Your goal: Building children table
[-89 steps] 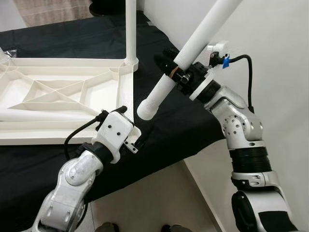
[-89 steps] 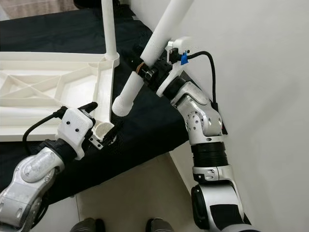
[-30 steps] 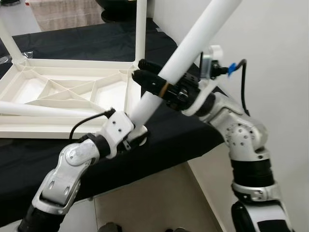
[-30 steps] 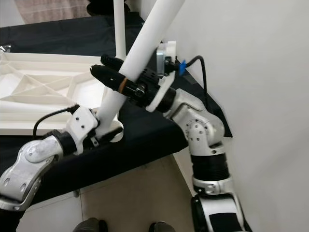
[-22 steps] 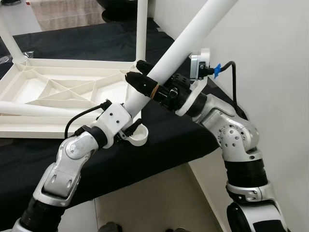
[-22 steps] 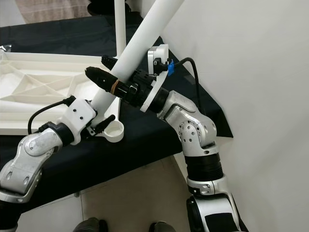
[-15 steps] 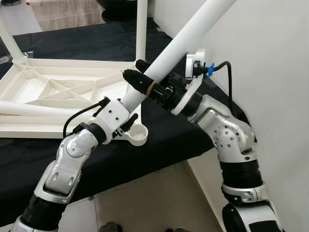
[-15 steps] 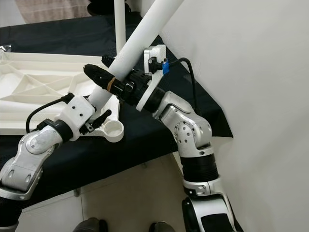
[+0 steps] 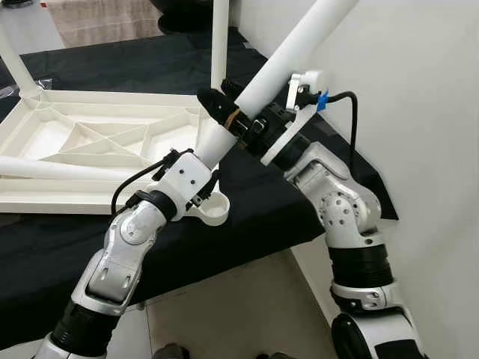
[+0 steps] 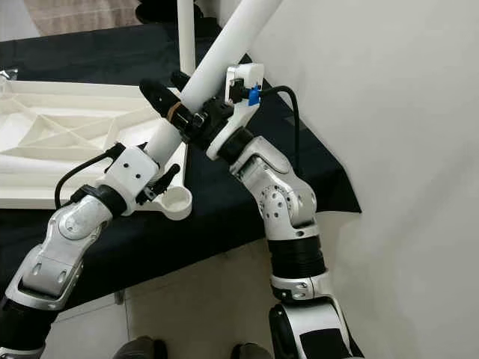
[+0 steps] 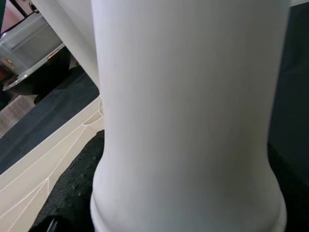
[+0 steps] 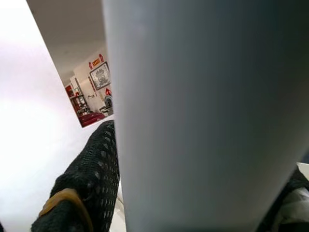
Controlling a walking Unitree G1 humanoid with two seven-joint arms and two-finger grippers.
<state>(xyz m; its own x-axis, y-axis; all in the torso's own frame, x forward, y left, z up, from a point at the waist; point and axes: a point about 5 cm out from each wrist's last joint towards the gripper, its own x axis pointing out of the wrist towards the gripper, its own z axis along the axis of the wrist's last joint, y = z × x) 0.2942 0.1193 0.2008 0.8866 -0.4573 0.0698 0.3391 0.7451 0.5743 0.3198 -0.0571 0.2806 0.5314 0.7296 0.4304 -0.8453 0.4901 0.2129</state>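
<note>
An upturned white table top [image 9: 105, 198] lies on a black cloth. One white leg [image 9: 219, 37] stands in its far right corner. My right gripper [image 9: 215, 95] is shut on a second, tilted white leg [image 9: 288, 56], its fingers [image 12: 91, 183] wrapped around the tube. The leg's lower end [image 9: 212, 146] is to the left of the round near-corner socket [image 9: 214, 212], which juts past the table edge. My left gripper [image 9: 203, 173] sits at that lower end; the tube [image 11: 188, 121] runs between its black fingers [image 11: 72, 193]. The leg's tip is not in the socket.
A loose white leg [image 9: 60, 170] lies across the table top. Another leg [image 9: 15, 63] rises at the far left corner. A white wall [image 9: 419, 112] stands close on the right. The cloth's front edge [image 9: 247, 254] drops to a tiled floor [image 9: 239, 314].
The tilted leg's lower end moved left to beside the near-corner socket, and my left gripper closed around it. In the last half second the right gripper rose slightly, steepening the leg.
</note>
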